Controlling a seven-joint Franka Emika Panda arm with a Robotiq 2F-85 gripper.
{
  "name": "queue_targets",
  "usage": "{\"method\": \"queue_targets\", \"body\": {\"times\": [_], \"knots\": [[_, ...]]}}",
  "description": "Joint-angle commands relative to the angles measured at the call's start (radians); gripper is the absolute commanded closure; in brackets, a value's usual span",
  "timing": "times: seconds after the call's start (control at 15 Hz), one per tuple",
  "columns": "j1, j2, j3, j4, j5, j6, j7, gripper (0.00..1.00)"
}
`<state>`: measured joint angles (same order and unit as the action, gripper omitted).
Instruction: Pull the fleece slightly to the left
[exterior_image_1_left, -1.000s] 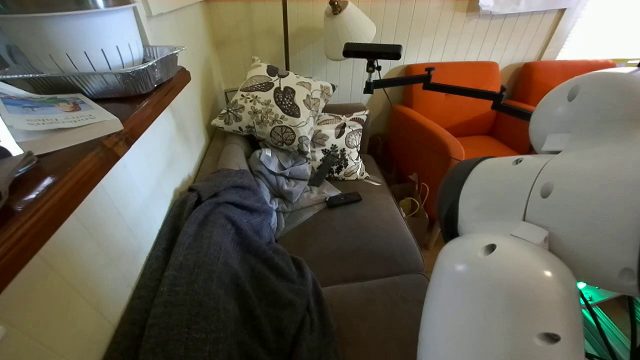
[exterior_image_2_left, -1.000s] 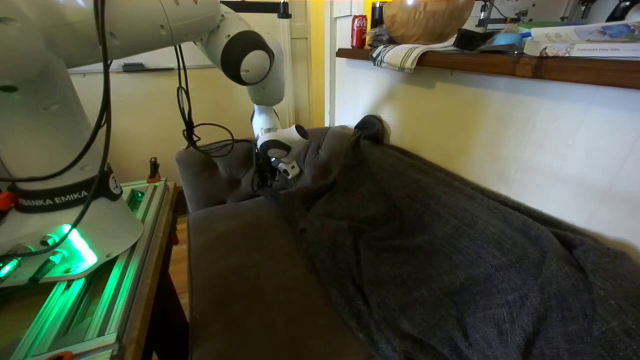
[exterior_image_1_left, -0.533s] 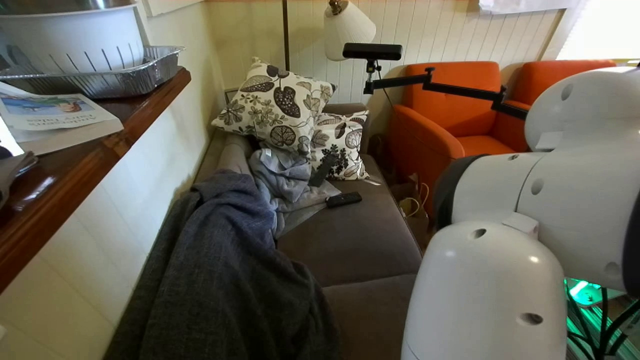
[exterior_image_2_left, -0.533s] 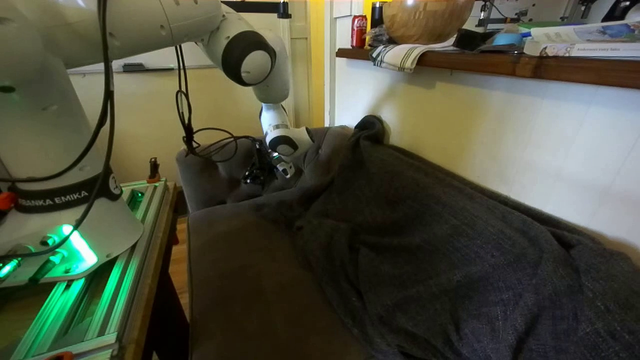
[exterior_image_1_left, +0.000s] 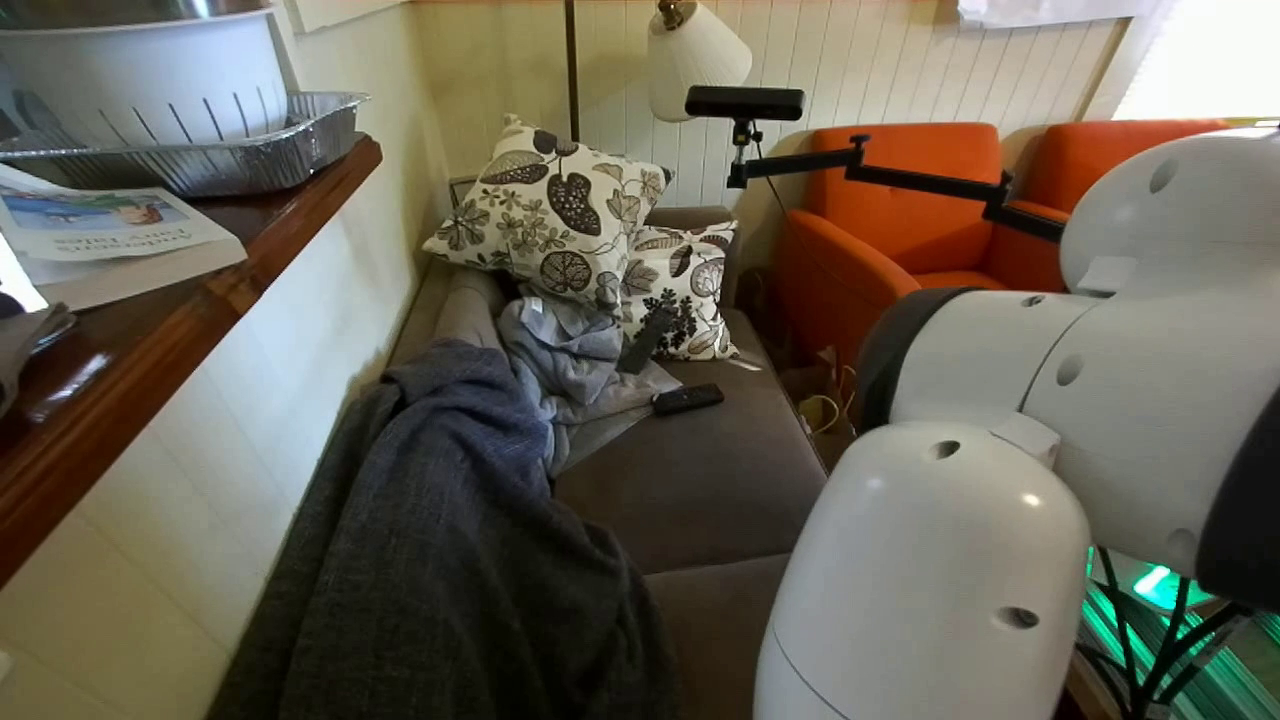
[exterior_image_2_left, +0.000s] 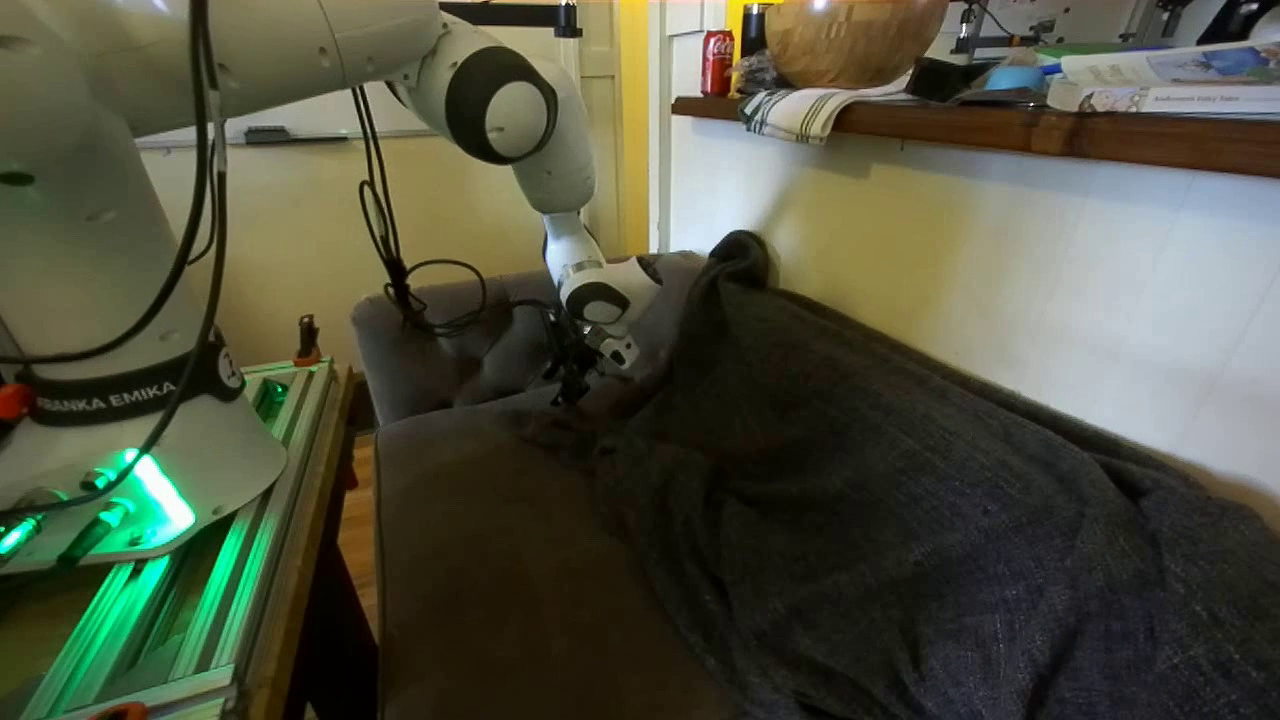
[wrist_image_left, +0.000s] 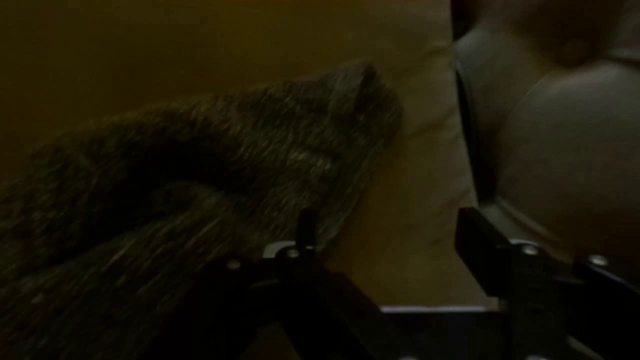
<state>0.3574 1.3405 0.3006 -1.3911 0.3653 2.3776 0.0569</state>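
Black two-fingered gripper (wrist_image_left: 388, 224), its jaws standing apart, hangs near the edge of the brown upholstered couch seat (exterior_image_2_left: 490, 570), beside the buttoned grey-brown armrest (exterior_image_2_left: 405, 365). Dark grey-blue woven fleece (exterior_image_2_left: 900, 480) lies rumpled over the seat's rear edge, one folded tip ending short of the armrest-side edge.

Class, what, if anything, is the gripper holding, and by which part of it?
Nothing is held: in the wrist view the gripper is open, and no part of the fleece is pinched.
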Motion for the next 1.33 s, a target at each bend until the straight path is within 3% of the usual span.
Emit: {"method": "queue_targets", "body": {"times": [0.0,0.13,0.73,1.0,1.27], "knots": [[-0.029,-0.089,-0.076,-0.148,0.018,0.192,0.029,0.01],[-0.092,-0.142,-0.083,-0.269,0.075,0.312,0.021,0.0],[-0.393,-0.264,0.05,-0.729,0.152,0.829,0.162,0.0],[-0.52,-0.267,0.117,-0.871,0.111,1.13,0.266,0.0],[-0.554,-0.269,0.106,-0.912,0.071,1.151,0.361,0.0]]}}
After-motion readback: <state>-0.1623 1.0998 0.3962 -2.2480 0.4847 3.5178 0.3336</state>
